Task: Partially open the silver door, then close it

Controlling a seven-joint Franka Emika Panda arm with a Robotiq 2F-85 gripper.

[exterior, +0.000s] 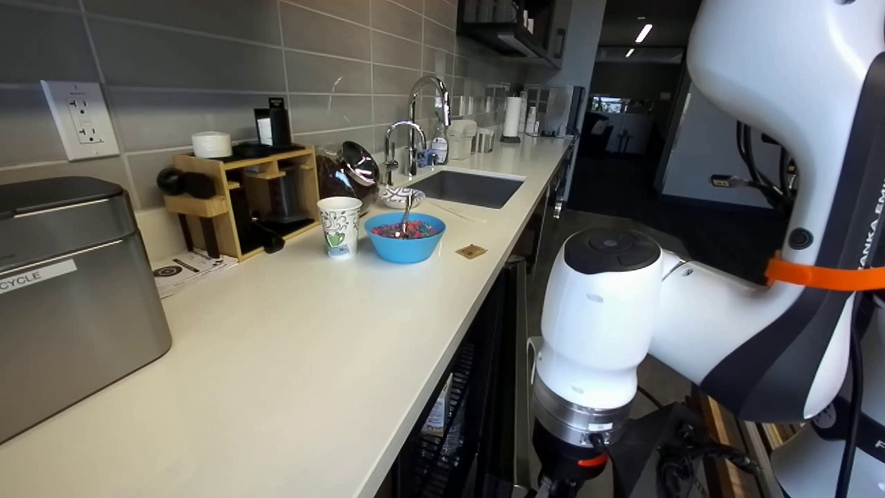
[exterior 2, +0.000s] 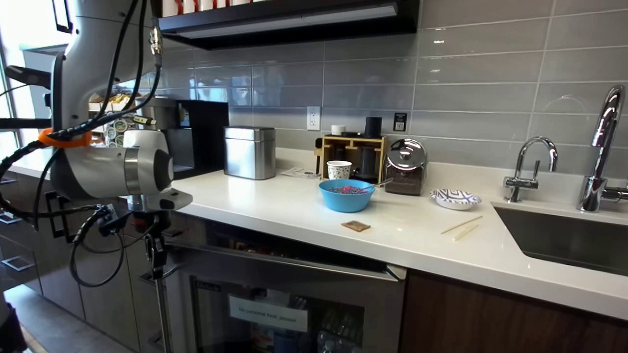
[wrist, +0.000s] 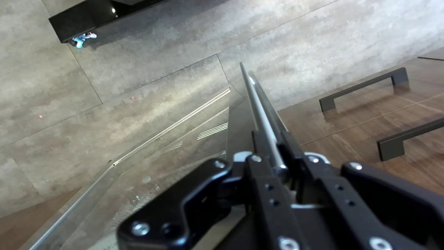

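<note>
The silver door (exterior 2: 385, 306) is a metal-framed fridge front with a glass pane and a paper sign. It stands ajar under the counter, its left side swung outward and a dark gap along its top. In an exterior view, its edge (exterior: 520, 360) stands out from the black interior. Its long vertical bar handle (wrist: 256, 99) runs down in the wrist view and also shows in an exterior view (exterior 2: 162, 314). My gripper (wrist: 273, 137) has its fingers closed around the upper end of the bar. In an exterior view, the gripper (exterior 2: 157, 274) points down at the door's left edge.
The white counter (exterior: 276, 387) runs above the door. It bears a blue bowl (exterior 2: 346, 198), a paper cup (exterior 2: 339, 170), a steel recycle bin (exterior 2: 250, 153) and a small packet (exterior 2: 355, 225). Brown cabinets with black handles (wrist: 364, 88) stand beside the door.
</note>
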